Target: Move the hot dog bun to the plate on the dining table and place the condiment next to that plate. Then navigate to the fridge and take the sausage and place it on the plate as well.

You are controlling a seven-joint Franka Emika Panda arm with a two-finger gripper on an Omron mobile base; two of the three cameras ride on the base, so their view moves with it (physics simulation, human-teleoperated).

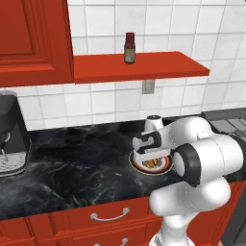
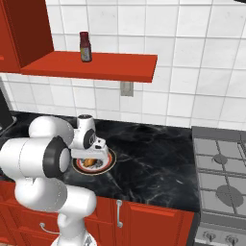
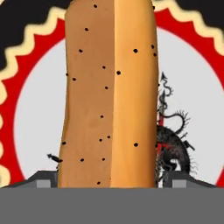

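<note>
The hot dog bun (image 3: 109,100), tan-orange with a lengthwise split, lies on a small white plate (image 3: 39,109) with a dark and orange rim on the wall counter. My gripper (image 3: 111,181) is lowered over it and open, one fingertip (image 3: 46,179) close against each long side of the bun. From the base cameras the hand covers most of the bun (image 1: 152,163) (image 2: 89,162). The condiment (image 1: 129,48) (image 2: 85,46), a dark-red-capped bottle, stands upright on the red wall shelf (image 1: 158,67) above. The dining table, fridge and sausage are out of view.
A dark coffee machine (image 1: 9,139) stands at the left end of the black marble counter (image 1: 72,163). A grey stove (image 2: 221,168) adjoins the counter on the right. A red wall cabinet (image 1: 29,38) hangs upper left, red drawers below.
</note>
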